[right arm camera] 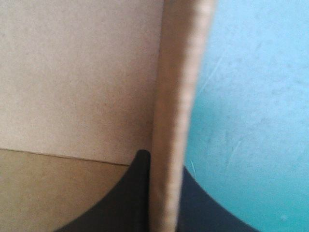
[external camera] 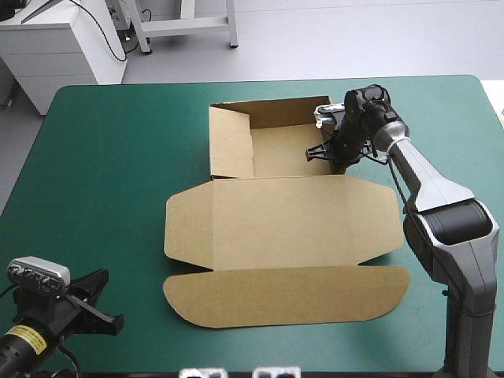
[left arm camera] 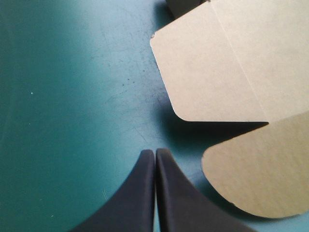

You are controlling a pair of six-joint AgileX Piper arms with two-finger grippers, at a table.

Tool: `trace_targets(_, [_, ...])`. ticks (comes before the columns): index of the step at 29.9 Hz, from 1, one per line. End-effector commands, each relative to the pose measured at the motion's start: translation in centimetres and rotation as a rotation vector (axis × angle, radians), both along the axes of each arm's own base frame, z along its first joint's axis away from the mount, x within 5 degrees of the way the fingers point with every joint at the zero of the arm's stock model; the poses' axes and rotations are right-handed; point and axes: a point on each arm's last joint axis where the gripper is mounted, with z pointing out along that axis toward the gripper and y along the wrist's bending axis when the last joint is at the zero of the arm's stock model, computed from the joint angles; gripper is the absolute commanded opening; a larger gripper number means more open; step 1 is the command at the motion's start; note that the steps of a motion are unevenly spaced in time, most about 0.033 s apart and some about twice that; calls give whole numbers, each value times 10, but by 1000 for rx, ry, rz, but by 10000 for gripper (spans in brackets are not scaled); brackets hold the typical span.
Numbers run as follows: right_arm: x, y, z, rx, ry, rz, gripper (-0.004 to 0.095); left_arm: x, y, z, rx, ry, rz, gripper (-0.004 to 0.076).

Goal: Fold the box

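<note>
Partly walled brown box [external camera: 276, 161], lid [external camera: 303, 220] flat

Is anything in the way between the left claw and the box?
No, nothing visible. Only bare teal-green cover lies between the shut left gripper and the box, which it is not touching.
</note>
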Motion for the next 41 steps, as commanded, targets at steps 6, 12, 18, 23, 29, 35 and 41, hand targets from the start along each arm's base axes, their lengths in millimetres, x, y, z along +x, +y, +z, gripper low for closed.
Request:
trace_targets(6, [-6,-44,125,-5,-367,-58,-18,-14,6,9,-66,-127,-2,-8])
trace_targets(12, [-32,-122,188,-68,-546,-238,-18,-14,7,7,-47,-120,-4,-8])
trace_targets(18, [-51,-205,199,-124,-566,-446,-18,-14,7,8,-49,-124,-5,-8])
trace_targets(23, [-57,-242,183,-152,-506,-482,-18,-14,7,8,-49,-124,-5,-8])
trace_targets(29, [-49,-273,146,-167,-401,-520,-16,-14,7,8,-49,-124,-5,-8])
trace_targets(35, [-22,-289,93,-150,-279,-527,-6,-14,7,8,-44,-124,-3,-8])
trace_targets(41, [-6,-297,55,-154,-195,-524,95,-15,7,6,-39,-111,-2,-8])
